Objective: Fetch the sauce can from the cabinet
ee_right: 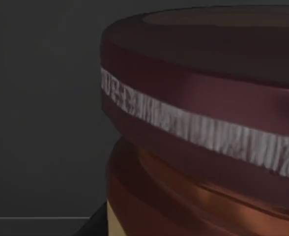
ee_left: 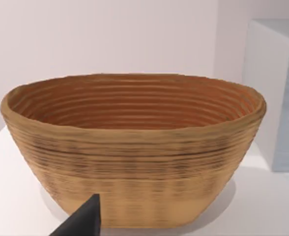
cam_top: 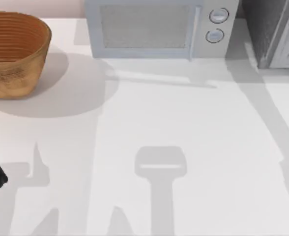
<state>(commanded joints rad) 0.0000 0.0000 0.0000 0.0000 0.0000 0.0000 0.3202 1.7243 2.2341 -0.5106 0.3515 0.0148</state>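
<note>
White table with a basket, microwave and cabinet.
Sauce can sits very close to the right wrist camera, against a dark grey wall; I cannot tell either pincer's state.

Top view overhead; left wrist faces basket close.

The squat sauce can sits very close up in the right wrist view: a dark maroon lid band ringed by a pale ribbed stripe, coppery-brown sides below, dim grey surfaces behind it. It stands upright. The dark grey speckled cabinet, with its pale grey framed front, sits at the table's far right corner, partly cut off.
</note>
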